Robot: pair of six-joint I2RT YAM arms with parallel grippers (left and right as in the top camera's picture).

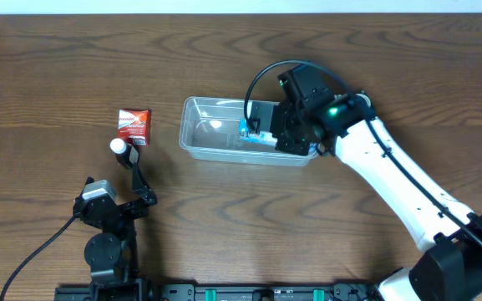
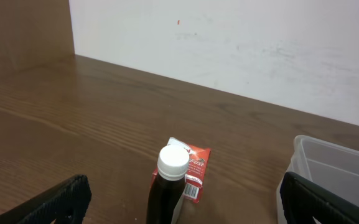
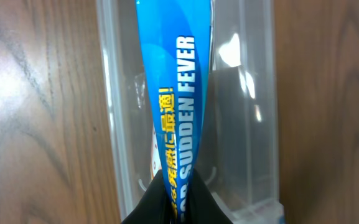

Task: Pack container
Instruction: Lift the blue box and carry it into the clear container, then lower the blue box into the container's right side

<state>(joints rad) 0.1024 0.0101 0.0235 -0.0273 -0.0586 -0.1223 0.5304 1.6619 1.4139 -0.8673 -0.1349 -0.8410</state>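
Right claw [image 3: 174, 190]: pinched nearly shut on the end of a blue packet [image 3: 173, 93], which hung down into the right end of the container [image 1: 224, 157].
Container: clear tub, mid-tabletop, directly under that claw, otherwise bare.
Packing looked barely begun; packet not yet let go.
Left claw [image 2: 182, 208]: spread wide, holding nothing, toward the front edge.
Bottle [image 2: 167, 193] and red box [image 1: 134, 125]: outside the tub, to its left, probably to follow.

Blue pack [image 3: 174, 93], top end off-frame
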